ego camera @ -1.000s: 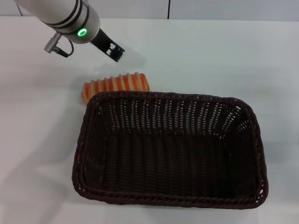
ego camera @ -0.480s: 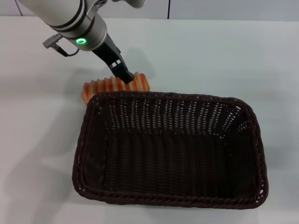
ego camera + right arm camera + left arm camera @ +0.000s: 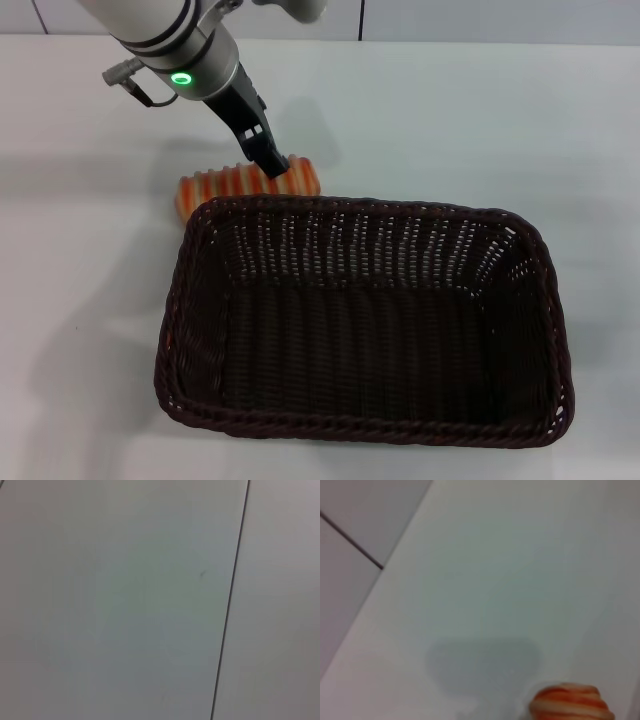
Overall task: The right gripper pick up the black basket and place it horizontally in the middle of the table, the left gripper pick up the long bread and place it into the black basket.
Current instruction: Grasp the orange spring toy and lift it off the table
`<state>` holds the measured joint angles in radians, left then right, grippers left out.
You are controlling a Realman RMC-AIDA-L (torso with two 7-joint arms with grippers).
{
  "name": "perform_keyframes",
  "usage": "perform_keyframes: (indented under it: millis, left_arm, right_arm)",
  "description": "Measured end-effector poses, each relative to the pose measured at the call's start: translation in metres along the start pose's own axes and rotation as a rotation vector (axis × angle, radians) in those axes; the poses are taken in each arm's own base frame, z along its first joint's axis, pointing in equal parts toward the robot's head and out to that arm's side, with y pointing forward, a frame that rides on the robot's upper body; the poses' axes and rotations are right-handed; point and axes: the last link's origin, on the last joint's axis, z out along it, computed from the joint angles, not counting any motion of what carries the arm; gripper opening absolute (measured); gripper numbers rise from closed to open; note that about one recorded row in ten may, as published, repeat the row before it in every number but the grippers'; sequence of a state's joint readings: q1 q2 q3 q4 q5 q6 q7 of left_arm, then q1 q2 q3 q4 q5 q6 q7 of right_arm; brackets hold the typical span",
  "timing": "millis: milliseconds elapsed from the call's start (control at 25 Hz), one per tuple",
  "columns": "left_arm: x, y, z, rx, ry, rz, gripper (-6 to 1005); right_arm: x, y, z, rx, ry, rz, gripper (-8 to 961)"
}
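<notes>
White table (image 3: 450, 120), woven wicker black basket (image 3: 365, 320), ridged long bread (image 3: 230, 185), left claw (image 3: 268, 160) over it

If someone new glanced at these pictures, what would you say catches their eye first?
The large black basket dominates, lying empty and lengthwise across the near middle of the white table. Just beyond its far left corner lies the striped long bread, close beside the rim. The left end effector, on the green-lit arm, reaches down onto the bread's right end.
</notes>
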<state>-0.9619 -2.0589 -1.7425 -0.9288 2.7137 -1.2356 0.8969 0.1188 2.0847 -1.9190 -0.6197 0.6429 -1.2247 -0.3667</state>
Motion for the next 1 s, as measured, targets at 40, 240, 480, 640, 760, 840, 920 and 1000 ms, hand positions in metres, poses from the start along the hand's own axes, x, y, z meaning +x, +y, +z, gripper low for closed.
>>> perform_keyframes:
  millis: [40,240,480,640,760,840,920,1000]
  left_arm:
    - [0.0,0.0,0.0,0.0,0.0,0.0,830]
    - [0.002,0.005,0.008,-0.046,-0.043,0.048,824]
    - [-0.001,0.006,0.019,-0.046,-0.059,0.052,817]
    - [-0.005,0.006,0.022,-0.043,-0.063,0.048,812]
    - [-0.007,0.006,0.024,-0.048,-0.07,0.049,808]
    - [-0.009,0.007,0.026,-0.053,-0.075,0.048,806]
    - [-0.013,0.009,0.029,-0.067,-0.079,0.046,804]
    - [-0.016,0.01,0.032,-0.07,-0.083,0.046,801]
  right_arm:
    - [0.0,0.0,0.0,0.001,0.001,0.0,367]
    - [0.0,0.001,0.001,0.0,0.0,0.003,367]
    - [-0.002,0.001,0.002,0.0,-0.007,0.007,367]
    - [-0.003,0.001,0.002,-0.003,-0.01,0.006,367]
    - [-0.004,0.002,0.003,-0.003,-0.015,0.009,367]
    - [-0.005,0.002,0.004,-0.004,-0.018,0.009,367]
    - [-0.005,0.003,0.005,-0.006,-0.019,0.01,367]
    - [-0.006,0.004,0.006,-0.009,-0.022,0.012,367]
